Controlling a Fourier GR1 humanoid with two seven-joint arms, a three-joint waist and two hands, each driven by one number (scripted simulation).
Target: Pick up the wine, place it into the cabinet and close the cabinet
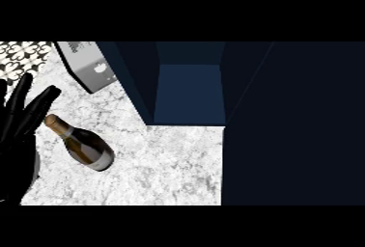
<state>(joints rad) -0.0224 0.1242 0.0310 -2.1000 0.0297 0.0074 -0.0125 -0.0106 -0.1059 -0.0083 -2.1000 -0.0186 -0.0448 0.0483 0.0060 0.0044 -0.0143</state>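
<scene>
We've got the wine bottle [87, 144] standing on the marble counter [171, 164], near-left of the open cabinet [189, 91]. Our left hand [18, 123] sits at the left edge, fingers straight and spread, holding nothing.

just the one cam here, head view, up high and looking steeply down at the marble counter [171, 164]. pretty close in: the open cabinet [189, 91] takes up the top middle, and the left hand [16, 140] sits right at the left edge.
</scene>
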